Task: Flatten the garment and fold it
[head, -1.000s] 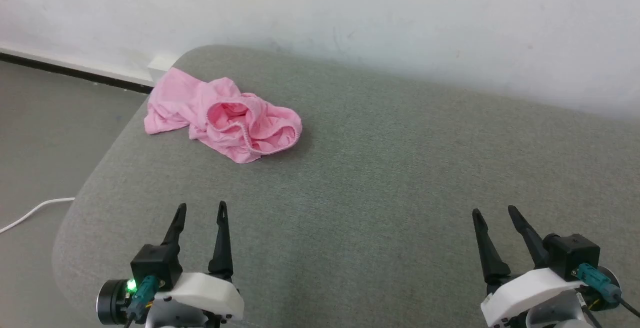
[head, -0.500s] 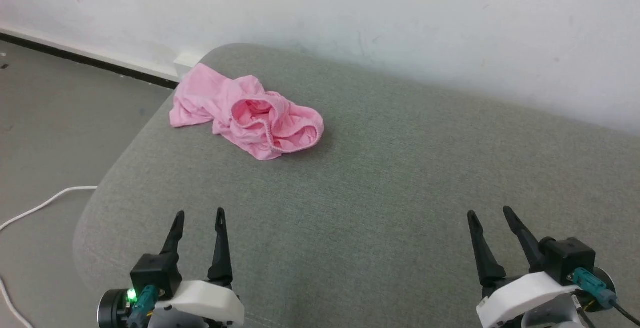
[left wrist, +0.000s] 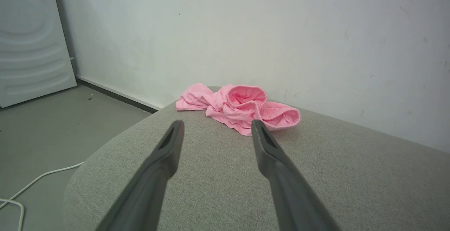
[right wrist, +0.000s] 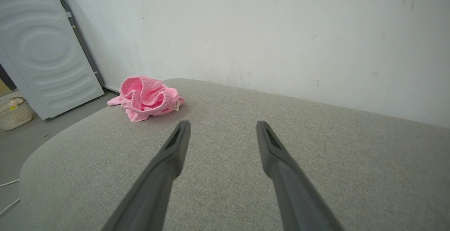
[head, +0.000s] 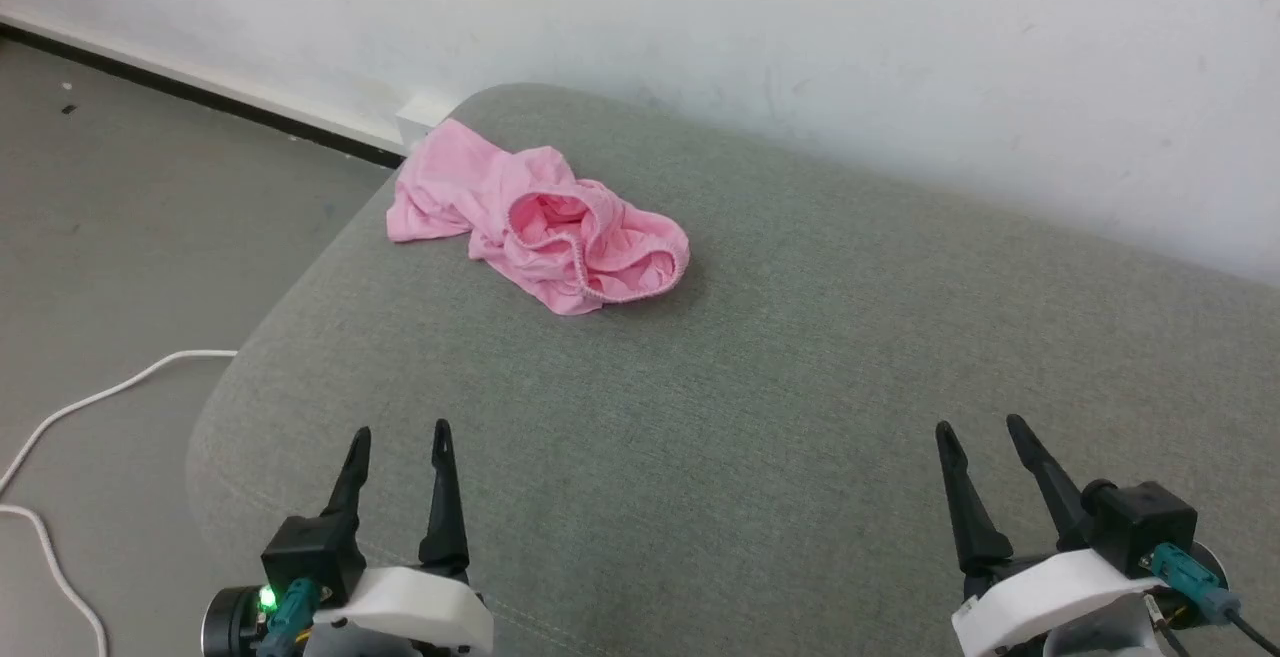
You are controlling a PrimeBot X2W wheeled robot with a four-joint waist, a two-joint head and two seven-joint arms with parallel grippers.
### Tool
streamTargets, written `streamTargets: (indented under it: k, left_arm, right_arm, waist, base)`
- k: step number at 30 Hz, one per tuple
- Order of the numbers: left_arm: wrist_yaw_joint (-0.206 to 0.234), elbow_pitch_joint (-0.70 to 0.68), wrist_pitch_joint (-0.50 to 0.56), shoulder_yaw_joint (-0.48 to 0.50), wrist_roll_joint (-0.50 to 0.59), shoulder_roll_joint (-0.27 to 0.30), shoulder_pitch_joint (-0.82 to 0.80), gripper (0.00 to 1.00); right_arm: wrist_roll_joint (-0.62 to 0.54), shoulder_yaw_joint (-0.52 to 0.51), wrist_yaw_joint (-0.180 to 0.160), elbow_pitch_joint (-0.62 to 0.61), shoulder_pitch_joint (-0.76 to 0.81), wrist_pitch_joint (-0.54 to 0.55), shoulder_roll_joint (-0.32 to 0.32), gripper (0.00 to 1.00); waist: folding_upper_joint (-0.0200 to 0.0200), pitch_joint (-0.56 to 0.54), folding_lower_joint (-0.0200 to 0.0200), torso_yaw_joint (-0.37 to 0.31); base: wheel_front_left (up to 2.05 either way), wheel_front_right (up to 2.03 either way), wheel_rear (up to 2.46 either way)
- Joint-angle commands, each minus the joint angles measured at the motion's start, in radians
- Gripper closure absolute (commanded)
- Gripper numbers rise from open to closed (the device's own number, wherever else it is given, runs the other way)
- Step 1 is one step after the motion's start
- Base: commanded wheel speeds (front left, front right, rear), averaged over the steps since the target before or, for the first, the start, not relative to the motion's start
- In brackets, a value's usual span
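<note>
The grey upholstered surface [head: 760, 357] carries the garment [head: 560, 232], crumpled at its far left corner with the ruffled opening uppermost. The left gripper [head: 400, 429] and right gripper [head: 979, 424] hover near the front edge, jaws wide and empty, presumably staged for reaching.

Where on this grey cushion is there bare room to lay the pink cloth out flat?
The widest bare stretch of cushion runs from the garment rightward along the wall and down to the left gripper and right gripper, both open. Only the far left corner, where the garment is bunched, is crowded.
</note>
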Motion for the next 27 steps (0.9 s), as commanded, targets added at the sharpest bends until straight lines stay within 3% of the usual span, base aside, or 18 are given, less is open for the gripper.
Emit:
streamTargets:
  k: [1, 27]
  left_arm:
    - [0.01, 0.005, -0.013, -0.004, -0.007, -0.004, 0.018, 0.0]
    - [0.048, 0.025, -0.066, -0.042, -0.043, -0.005, 0.027, 0.0]
  right_arm:
    - [0.009, 0.001, -0.001, 0.003, 0.009, -0.011, 0.002, 0.0]
    - [0.036, 0.008, -0.001, 0.031, 0.017, -0.064, 0.003, 0.0]
  waist:
    - [0.0, 0.0, 0.0, 0.006]
    - [0.0, 0.003, 0.0, 0.083]
  base:
    - [0.0, 0.0, 0.0]
    - [0.0, 0.0, 0.0]
